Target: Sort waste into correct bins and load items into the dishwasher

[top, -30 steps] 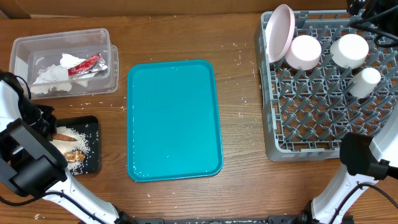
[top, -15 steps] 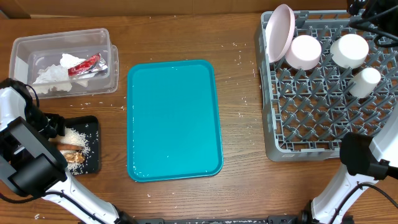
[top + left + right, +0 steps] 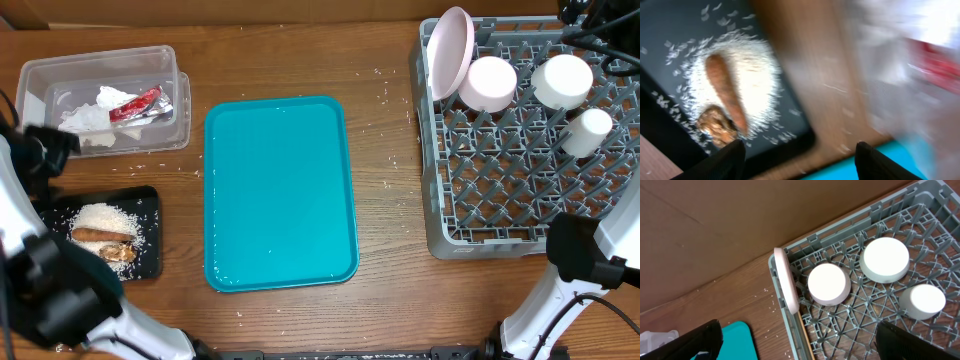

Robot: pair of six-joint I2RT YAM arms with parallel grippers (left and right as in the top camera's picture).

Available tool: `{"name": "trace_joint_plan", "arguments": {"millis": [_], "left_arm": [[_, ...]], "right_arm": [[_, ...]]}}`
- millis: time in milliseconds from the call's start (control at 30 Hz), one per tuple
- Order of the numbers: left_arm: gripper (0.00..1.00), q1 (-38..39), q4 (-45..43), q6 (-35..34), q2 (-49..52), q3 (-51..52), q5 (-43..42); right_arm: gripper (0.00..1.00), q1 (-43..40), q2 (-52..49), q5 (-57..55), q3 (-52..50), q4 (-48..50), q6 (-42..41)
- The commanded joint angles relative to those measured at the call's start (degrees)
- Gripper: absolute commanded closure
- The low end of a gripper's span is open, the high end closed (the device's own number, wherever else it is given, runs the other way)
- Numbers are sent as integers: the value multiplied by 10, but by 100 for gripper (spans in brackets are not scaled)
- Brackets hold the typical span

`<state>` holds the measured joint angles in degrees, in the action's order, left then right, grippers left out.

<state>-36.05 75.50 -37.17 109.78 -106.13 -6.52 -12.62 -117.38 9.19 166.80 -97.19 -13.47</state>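
Waste looks sorted. Best to lift the left arm straight up, clear of the clear tub (image 3: 100, 62), without scattering rice (image 3: 762, 75).
Left gripper (image 3: 797, 160): fingers apart, empty, poised between tub and black tray (image 3: 150, 205).
Sausage (image 3: 724, 92) and nut chunk (image 3: 715, 127) lie on the tray.
Right gripper (image 3: 797, 340): wide apart, empty, high over the rack (image 3: 840, 325), dishes inside.

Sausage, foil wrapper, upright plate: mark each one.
sausage (image 3: 726, 95), left wrist view, middle of its length.
foil wrapper (image 3: 136, 105), overhead view, its red centre.
upright plate (image 3: 452, 52), overhead view, its broad face.
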Motion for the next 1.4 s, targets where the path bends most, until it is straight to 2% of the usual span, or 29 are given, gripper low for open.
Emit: {"name": "trace_joint_plan", "arguments": {"millis": [0,233,367,567,633,667,700,1367], "left_arm": [[28,49,2,58,-129,-24,-41],[27,157,-2,101,-235,-24,-48],[27,219,13,137,-255,-24,-106],[28,292,31,143,-269,-24,-109],[24,303,31,143,-268,-24,-107],[16,305,31,143,-267,-24,-106],[0,305,31,143,-266,-24,-105],[0,305,31,143,-262,-23,-104]], "right_arm": [[0,0,11,3,4,2,2],[0,0,11,3,4,2,2],[0,0,11,3,4,2,2],[0,0,9,3,4,2,2],[0,1,9,3,4,2,2],[0,1,12,3,4,2,2],[0,2,16,3,4,2,2],[0,59,201,3,4,2,2]]}}
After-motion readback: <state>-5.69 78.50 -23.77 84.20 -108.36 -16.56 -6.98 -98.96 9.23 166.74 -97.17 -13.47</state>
